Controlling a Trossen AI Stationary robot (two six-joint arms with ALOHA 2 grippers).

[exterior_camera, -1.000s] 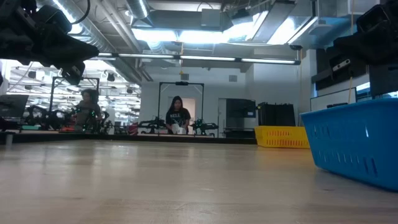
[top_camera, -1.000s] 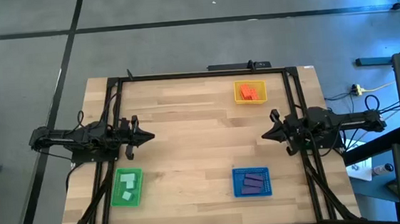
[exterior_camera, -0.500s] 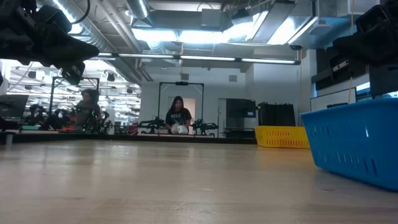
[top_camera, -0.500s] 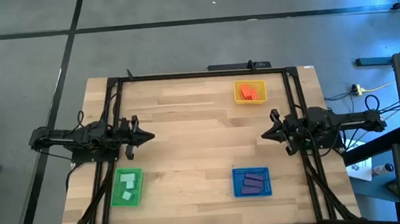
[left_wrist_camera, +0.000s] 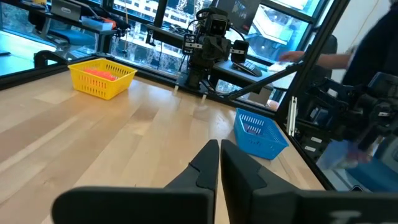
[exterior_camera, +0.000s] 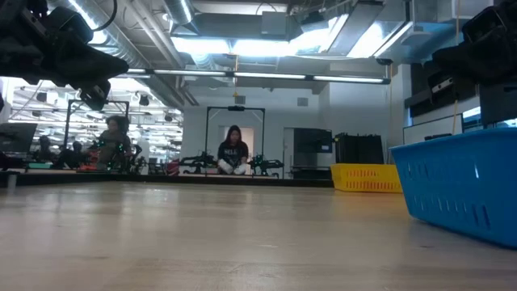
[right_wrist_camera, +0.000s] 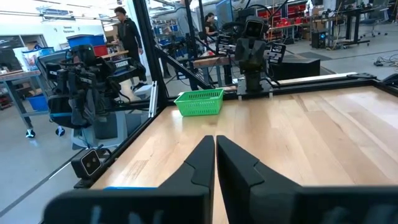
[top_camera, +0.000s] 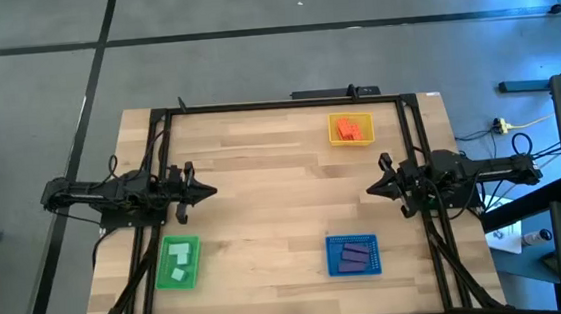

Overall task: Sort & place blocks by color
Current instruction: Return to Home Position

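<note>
Orange-red blocks (top_camera: 350, 127) lie in a yellow tray (top_camera: 335, 138) at the table's far right. Purple blocks (top_camera: 353, 258) lie in a blue tray (top_camera: 333, 257) at the near right. Pale mint blocks (top_camera: 177, 257) lie in a green tray (top_camera: 161, 267) at the near left. My left gripper (top_camera: 211, 192) hovers level and shut at the left edge, pointing toward the table's middle, with nothing in it (left_wrist_camera: 219, 144). At the right edge my right gripper (top_camera: 371, 189) does the same, shut and holding nothing (right_wrist_camera: 215, 139).
A black frame (top_camera: 276, 103) runs round the wooden table (top_camera: 274, 208), whose middle between the two grippers is bare wood. In the low view the blue tray (exterior_camera: 456, 190) stands close at the right and the yellow tray (exterior_camera: 366, 178) farther back. People are in the room beyond.
</note>
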